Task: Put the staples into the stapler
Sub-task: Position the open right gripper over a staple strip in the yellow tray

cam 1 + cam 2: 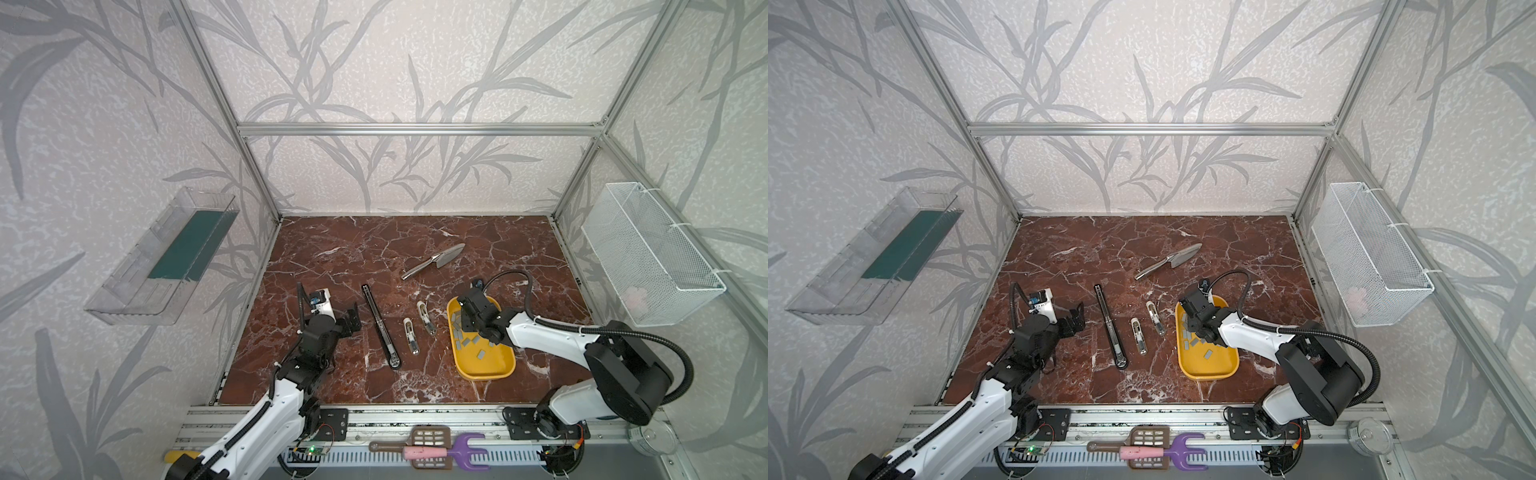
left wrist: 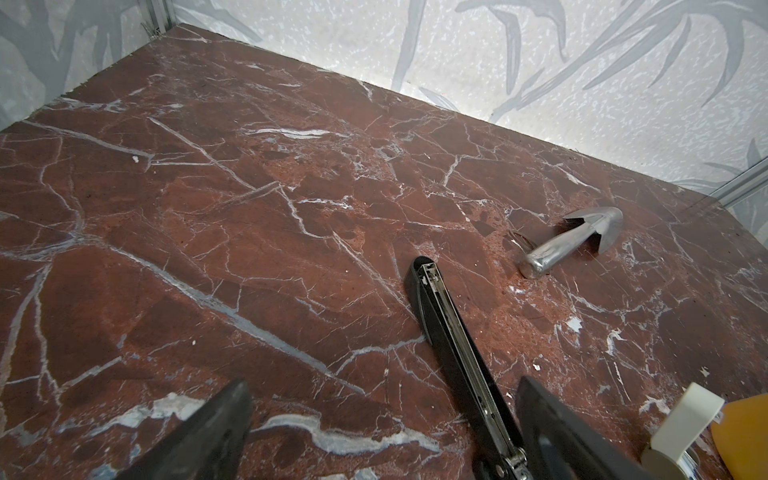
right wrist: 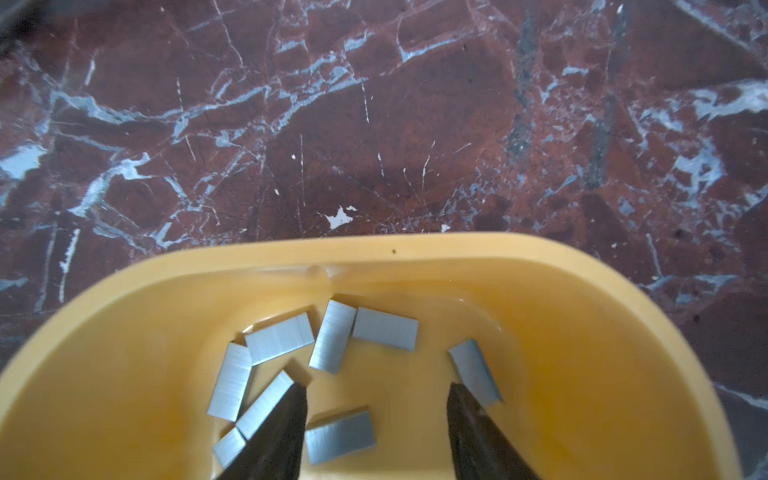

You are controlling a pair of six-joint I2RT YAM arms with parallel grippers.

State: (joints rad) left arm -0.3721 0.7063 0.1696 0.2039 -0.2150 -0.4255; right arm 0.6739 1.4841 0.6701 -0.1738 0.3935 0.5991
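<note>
Marble tabletop (image 1: pixel 332 257): flat grey staples (image 3: pixel 332 336), yellow tray (image 3: pixel 582 353).

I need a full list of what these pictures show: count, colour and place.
staples: many, grey, in the tray
tray: one, yellow, table right
black stapler: one, opened flat, table middle
small staplers: two, white-silver, between black stapler and tray
trowel: one, silver, behind the staplers
table: one, red-brown marble
bin: one, clear, left wall
basket: one, white mesh, right wall
toys: two, brown, pink-purple, front rail
lid: one, clear, front right corner
left tool: black, open, beside black stapler
right tool: black, open, over the staples
</note>
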